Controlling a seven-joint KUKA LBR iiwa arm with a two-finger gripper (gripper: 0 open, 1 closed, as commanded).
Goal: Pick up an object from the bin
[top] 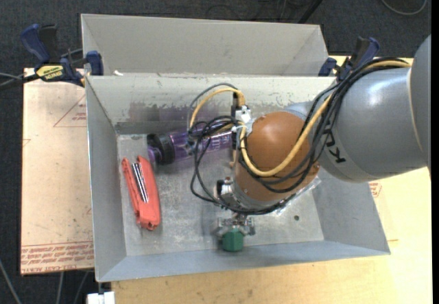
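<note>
A small green thing (pixel 232 243) is seen on the floor of the bin (pixel 103 179), close against the near wall and a little right of the middle. The gripper (pixel 234 229) is held directly above it, pointed down, with its tip at the top of the green thing. Whether the two touch cannot be told. Nor can it be told whether the claw is spread, pressed together or pinching the green thing.

Above the gripper the orange cover (pixel 274 152) of the wrist is seen, with yellow and black cables (pixel 206 100) looped round it. The grey arm (pixel 381 124) is brought in from the right, over the bin's right wall.

To the left of the cover a purple tube (pixel 180 145) with a black left end is laid across the floor, its right end passing under the cables. Further left, a long red tool (pixel 142 194) with a metal strip on top is laid along the left wall, well apart from the gripper.
</note>
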